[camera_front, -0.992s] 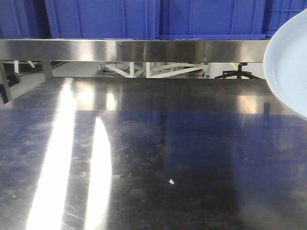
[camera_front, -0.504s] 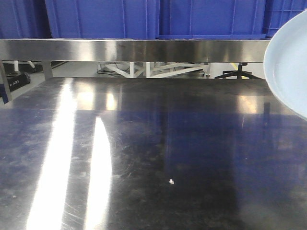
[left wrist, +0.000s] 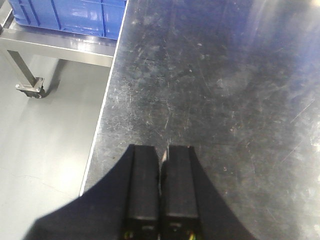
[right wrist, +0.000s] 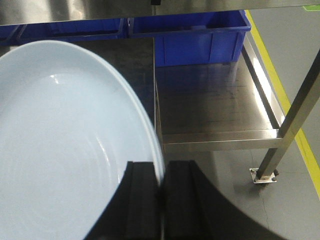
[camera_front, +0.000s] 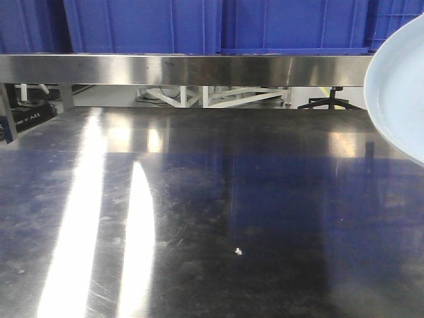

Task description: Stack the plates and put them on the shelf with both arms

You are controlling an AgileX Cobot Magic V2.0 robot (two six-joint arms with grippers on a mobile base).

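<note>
**A:** Where is the plate?

**B:** 1 plate (right wrist: 65, 150) shows. It is tilted and raised off the tabletop (camera_front: 265, 199), at the far right of the front view. The right gripper (right wrist: 161, 167) has it by the rim, with the jaws clamped edge-on over the lip, 1 finger on each face.

**A:** And the other arm?

**B:** The left gripper (left wrist: 164, 152) hangs over scratched steel near the tabletop's left edge. Its jaws are pressed together with only a hairline slit between them. Grey floor lies just beyond that edge.

**A:** The shelf?

**B:** The shelf (camera_front: 199, 69) runs its flat front rail across the top of the front view, and blue crates (camera_front: 146, 26) stand on it. In that view the plate's upper edge overlaps the rail's right end and the crate above it — whether they touch, I cannot tell. The right wrist view shows a lower steel tier past the plate, with a blue crate at its back. A small white speck (camera_front: 236, 250) lies on the tabletop, well apart from the plate.
</note>
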